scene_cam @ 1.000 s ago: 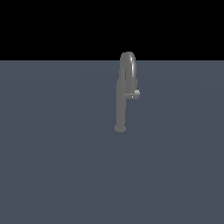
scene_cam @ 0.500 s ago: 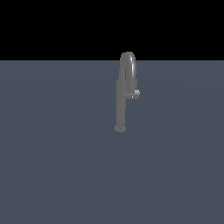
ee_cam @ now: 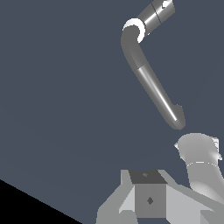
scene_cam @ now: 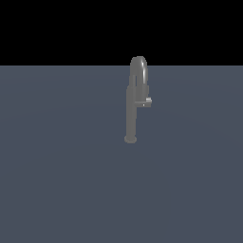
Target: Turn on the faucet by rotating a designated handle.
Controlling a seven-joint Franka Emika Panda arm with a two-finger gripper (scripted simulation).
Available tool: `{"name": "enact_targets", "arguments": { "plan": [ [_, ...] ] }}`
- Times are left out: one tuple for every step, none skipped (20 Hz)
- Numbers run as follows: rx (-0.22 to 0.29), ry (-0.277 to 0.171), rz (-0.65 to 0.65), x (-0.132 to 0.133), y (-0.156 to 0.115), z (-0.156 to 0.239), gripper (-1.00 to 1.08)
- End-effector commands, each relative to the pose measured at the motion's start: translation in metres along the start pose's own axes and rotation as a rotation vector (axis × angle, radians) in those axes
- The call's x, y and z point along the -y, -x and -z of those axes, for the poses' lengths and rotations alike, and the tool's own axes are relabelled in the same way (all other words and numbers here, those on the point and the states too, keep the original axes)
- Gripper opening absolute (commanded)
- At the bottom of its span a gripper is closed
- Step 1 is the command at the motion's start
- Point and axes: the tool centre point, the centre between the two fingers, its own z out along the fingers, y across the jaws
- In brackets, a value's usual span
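The faucet (scene_cam: 131, 114) is a slim grey pipe with an arched top, standing upright on a small round base on the flat grey-blue floor. The handle (scene_cam: 144, 101) is a short bar with a lighter tip, sticking out of the pipe toward the exterior view's right. My gripper does not show in the exterior view. In the wrist view the faucet (ee_cam: 148, 78) runs as a bent grey pipe across the floor. My gripper (ee_cam: 149, 194) shows only as a grey block, apart from the pipe. Its jaws are not clear.
A light grey rounded cylinder (ee_cam: 197, 162) sits close to the wrist camera beside the gripper block, near the pipe's end. The grey-blue floor (scene_cam: 57, 180) stretches around the faucet, with black background behind it.
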Motion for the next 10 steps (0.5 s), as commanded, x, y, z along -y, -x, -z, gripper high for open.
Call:
{"name": "enact_targets", "arguments": {
  "plan": [
    [0.043, -0.042, -0.04, 0.001, -0.016, 0.0, -1.0],
    [0.061, -0.059, -0.056, 0.002, -0.023, 0.0, -1.0],
    [0.078, -0.077, -0.072, 0.002, -0.03, 0.0, -1.0],
    [0.096, -0.094, -0.088, 0.002, -0.036, 0.0, -1.0],
    [0.114, -0.112, -0.105, 0.002, -0.043, -0.001, -1.0],
    [0.132, -0.13, -0.122, 0.002, -0.05, -0.001, -1.0],
    [0.151, -0.148, -0.139, 0.002, -0.057, -0.002, -1.0],
    [0.17, -0.167, -0.156, 0.002, -0.064, -0.003, -1.0],
    [0.189, -0.185, -0.174, 0.001, -0.071, -0.004, -1.0],
    [0.209, -0.205, -0.192, 0.001, -0.079, -0.005, -1.0]
  ]
}}
